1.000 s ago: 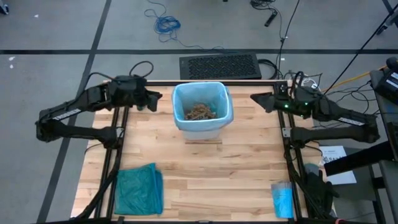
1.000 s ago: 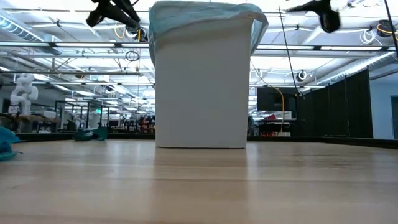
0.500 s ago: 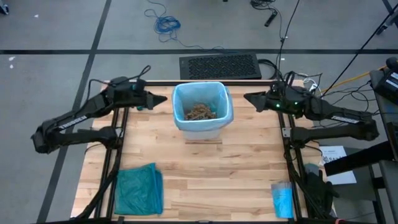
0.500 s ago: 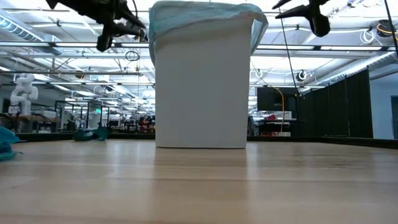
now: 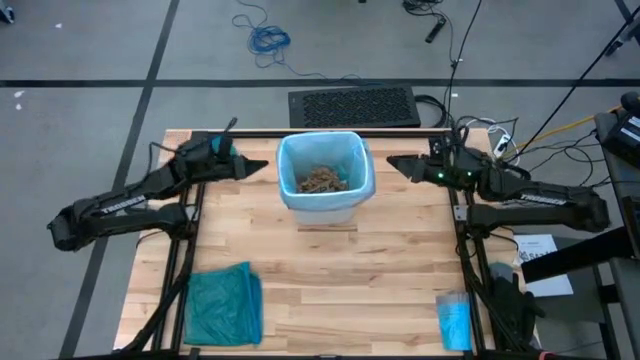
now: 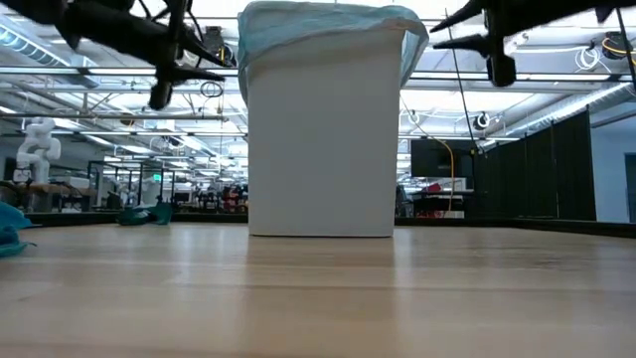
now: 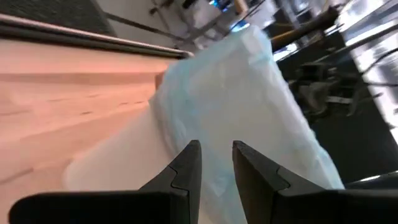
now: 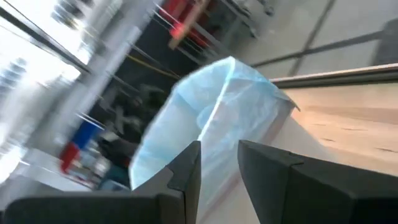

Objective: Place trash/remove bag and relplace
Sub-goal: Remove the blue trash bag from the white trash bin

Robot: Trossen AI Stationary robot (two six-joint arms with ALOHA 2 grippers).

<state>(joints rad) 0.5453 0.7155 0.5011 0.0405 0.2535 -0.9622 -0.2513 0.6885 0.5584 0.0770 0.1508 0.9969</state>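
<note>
High view: the white bin (image 5: pixel 324 210) stands on the counter (image 5: pixel 330 280), lined with the pale blue bag (image 5: pixel 323 145), whose rim folds over the bin's edge. Brown paper trash (image 5: pixel 322 179) lies inside. The left tool (image 5: pixel 262 166) hangs just beside the bin's left rim, the right tool (image 5: pixel 392 165) just beside its right rim, both pointing at the bag. A teal bag (image 5: pixel 222 304) and a small blue packet (image 5: pixel 454 320) lie well in front of the tools, near the counter's front edge.

Low view: both tools hang at rim height, the left tool (image 6: pixel 221 70) and right tool (image 6: pixel 442 32) flanking the bag (image 6: pixel 328 25).

Left wrist view: the fingers (image 7: pixel 186 165) stand slightly apart, gripping nothing, bag (image 7: pixel 242 106) straight ahead.

Right wrist view: the fingers (image 8: pixel 186 168) are likewise apart and empty, facing the bag (image 8: pixel 211 112).
</note>
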